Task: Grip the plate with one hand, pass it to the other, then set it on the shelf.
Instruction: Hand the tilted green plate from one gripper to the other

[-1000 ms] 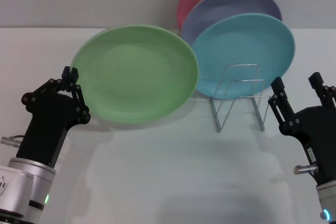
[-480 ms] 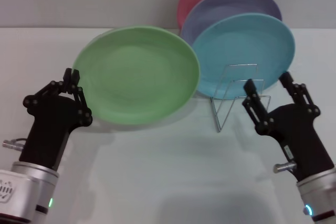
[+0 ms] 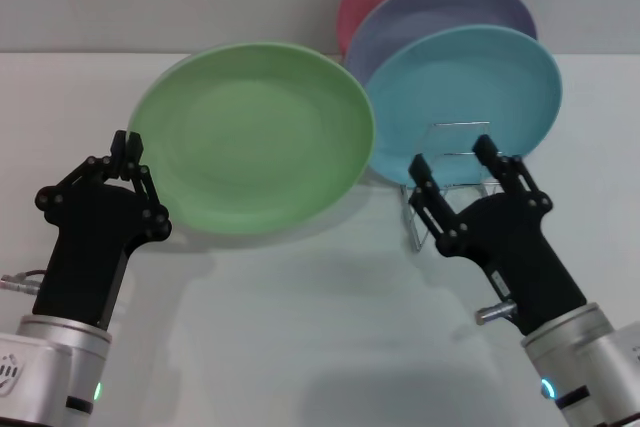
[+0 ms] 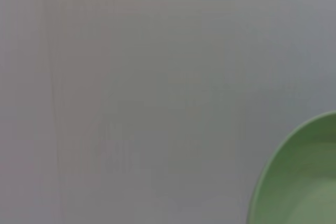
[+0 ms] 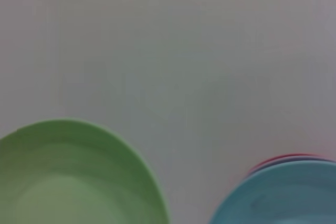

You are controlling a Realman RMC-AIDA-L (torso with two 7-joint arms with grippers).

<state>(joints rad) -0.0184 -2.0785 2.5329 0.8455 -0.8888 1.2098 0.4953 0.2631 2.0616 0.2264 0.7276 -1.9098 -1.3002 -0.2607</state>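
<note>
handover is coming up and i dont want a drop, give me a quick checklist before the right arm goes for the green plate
1. Left gripper is shut on the green plate at its left edge: ok.
2. Plate is lifted and tilted, face toward the camera: ok.
3. Right gripper is open, fingers spread: ok.
4. Right gripper is touching the plate: not ok, it is off the plate's right edge, in front of the wire rack.
5. Free front slot in the rack, ahead of the turquoise plate: ok.
6. How deep the left fingers bite on the rim: cannot tell.
</note>
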